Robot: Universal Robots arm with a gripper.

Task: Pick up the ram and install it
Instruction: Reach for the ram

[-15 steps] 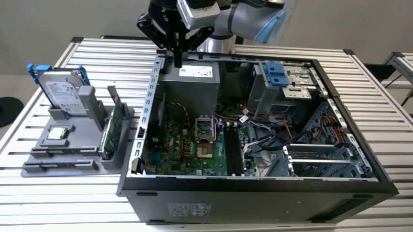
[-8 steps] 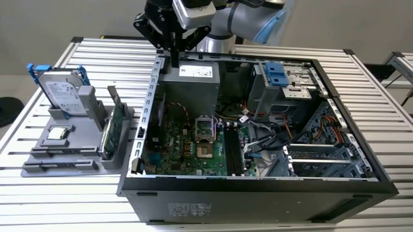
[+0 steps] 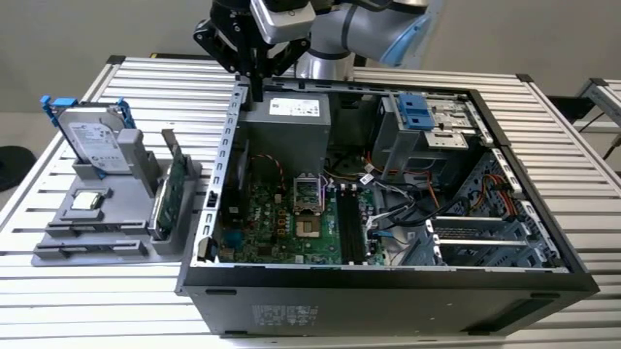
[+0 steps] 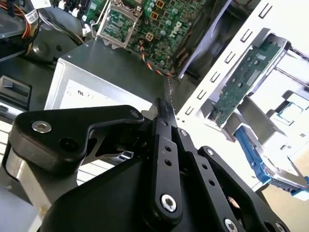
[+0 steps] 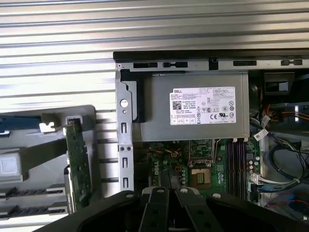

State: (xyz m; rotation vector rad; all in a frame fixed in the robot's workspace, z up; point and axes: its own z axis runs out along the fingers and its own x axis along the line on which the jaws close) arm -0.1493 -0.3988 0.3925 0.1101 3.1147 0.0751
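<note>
At the left of the exterior view, the drive and the green card stand in a rack on the surface. In the upper middle my gripper hangs over the case wall, beside the power supply. It looks closed on nothing — its fingertips a thin dark stick pointing down. I judge the ram light and stiff but fragile, so I'd hold it by the long edges at mid-length, off the chips and contacts. The slots lie lower right.
</note>
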